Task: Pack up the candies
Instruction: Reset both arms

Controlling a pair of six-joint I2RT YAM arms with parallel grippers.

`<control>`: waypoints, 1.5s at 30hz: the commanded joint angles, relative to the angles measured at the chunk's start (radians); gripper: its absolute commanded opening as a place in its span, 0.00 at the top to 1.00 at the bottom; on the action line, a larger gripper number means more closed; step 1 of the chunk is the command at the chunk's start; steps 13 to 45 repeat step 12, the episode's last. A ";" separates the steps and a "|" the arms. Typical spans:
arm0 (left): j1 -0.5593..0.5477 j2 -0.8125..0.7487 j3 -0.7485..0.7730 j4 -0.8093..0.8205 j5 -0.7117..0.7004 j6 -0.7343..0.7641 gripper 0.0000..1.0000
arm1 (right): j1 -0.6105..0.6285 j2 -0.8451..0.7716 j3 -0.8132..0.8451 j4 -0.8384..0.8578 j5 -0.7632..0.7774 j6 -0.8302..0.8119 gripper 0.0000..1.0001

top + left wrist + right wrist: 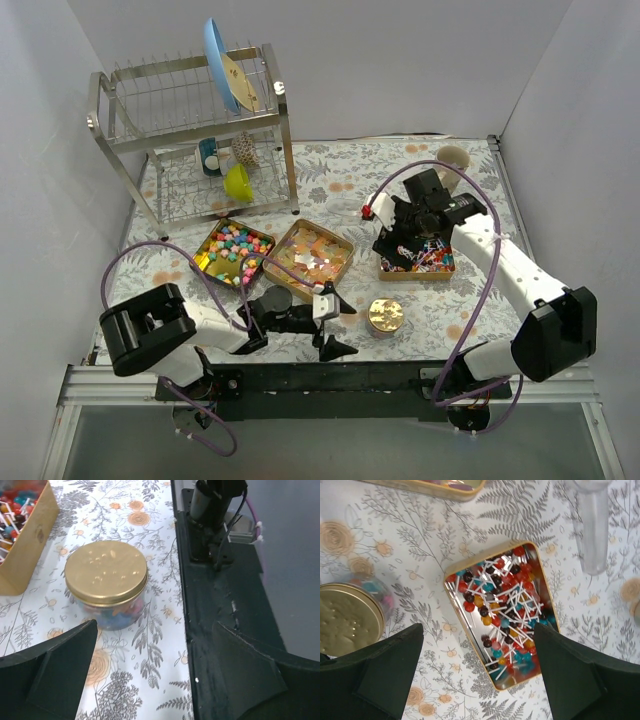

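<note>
Likely the candies [492,612] are judged light, hard & slippery, best pinched mid-body; left gripper [150,680] & right gripper [480,675] are seen spread, empty.

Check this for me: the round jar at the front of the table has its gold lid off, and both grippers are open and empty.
Wrong on the lid: the gold lid sits on the round jar, as the left wrist view shows. The left gripper and right gripper are open and empty.
</note>
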 commanded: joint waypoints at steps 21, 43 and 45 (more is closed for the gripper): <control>0.047 -0.306 0.342 -0.755 -0.243 0.067 0.02 | -0.045 -0.209 -0.205 0.021 0.186 0.123 0.02; 0.047 -0.306 0.342 -0.755 -0.243 0.067 0.02 | -0.045 -0.209 -0.205 0.021 0.186 0.123 0.02; 0.047 -0.306 0.342 -0.755 -0.243 0.067 0.02 | -0.045 -0.209 -0.205 0.021 0.186 0.123 0.02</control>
